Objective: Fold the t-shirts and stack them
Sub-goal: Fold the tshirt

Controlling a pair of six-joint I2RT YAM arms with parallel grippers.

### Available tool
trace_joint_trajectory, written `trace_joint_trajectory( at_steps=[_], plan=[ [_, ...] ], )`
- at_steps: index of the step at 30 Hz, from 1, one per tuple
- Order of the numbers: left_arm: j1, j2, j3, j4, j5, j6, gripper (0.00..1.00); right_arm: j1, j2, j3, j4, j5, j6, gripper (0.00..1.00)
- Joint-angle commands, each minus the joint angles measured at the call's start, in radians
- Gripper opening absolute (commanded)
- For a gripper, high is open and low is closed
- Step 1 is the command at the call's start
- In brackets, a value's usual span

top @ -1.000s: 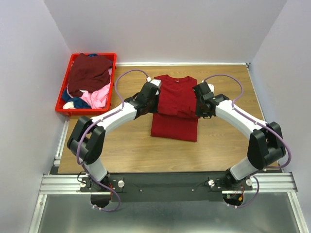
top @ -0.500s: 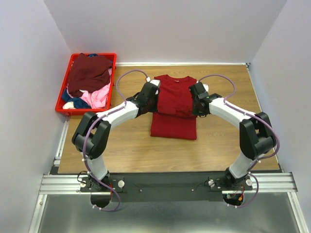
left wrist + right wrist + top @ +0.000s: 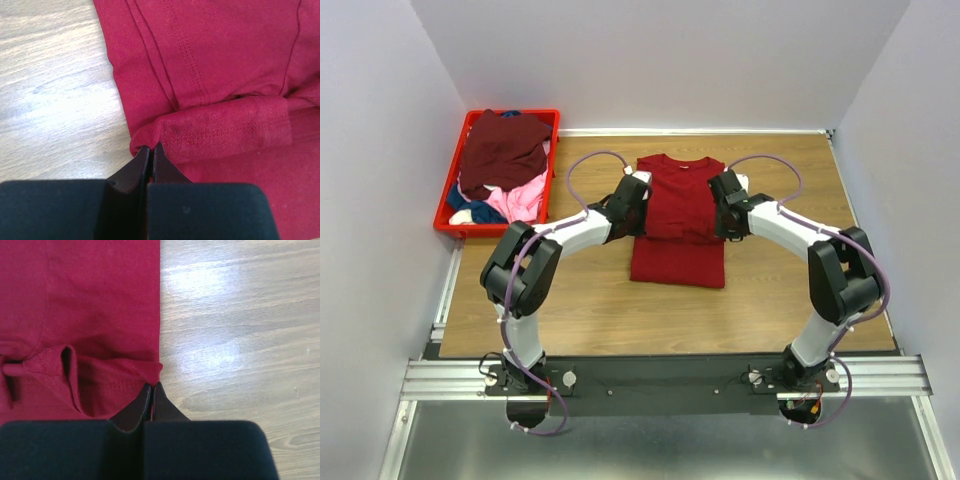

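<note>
Top external: red t-shirt point(image 3: 678, 200) lies flat on the worktop point(image 3: 600, 300). Wrist views: left fingers point(image 3: 137, 167) and right fingers point(image 3: 136, 407) each clenched on a side fold. I'd open both now, letting go of the cloth.

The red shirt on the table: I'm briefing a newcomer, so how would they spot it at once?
On the wooden table, look midway along the far side, right of the red crate. The red shirt lies flat there, partly folded, the left claw and right claw pinching its side edges; the other shirts sit heaped in the crate.
</note>
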Motion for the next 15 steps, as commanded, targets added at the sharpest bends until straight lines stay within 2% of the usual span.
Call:
trace_joint_trajectory(
  at_steps=[1,7,12,15],
  plan=[
    [0.007,-0.053,-0.015,0.035,-0.029,-0.003,0.04,-0.012,-0.049,-0.026,0.009,0.057,0.024,0.01],
    [-0.001,-0.058,-0.011,0.038,-0.029,0.003,0.04,-0.01,-0.075,-0.038,0.009,0.068,0.033,0.01],
    [-0.004,-0.035,-0.015,0.038,-0.049,0.0,0.04,-0.01,-0.031,-0.039,0.014,0.063,0.03,0.01],
    [-0.004,-0.005,-0.014,0.029,-0.069,-0.017,0.13,-0.01,0.015,-0.045,0.041,0.062,0.019,0.03]
  ],
)
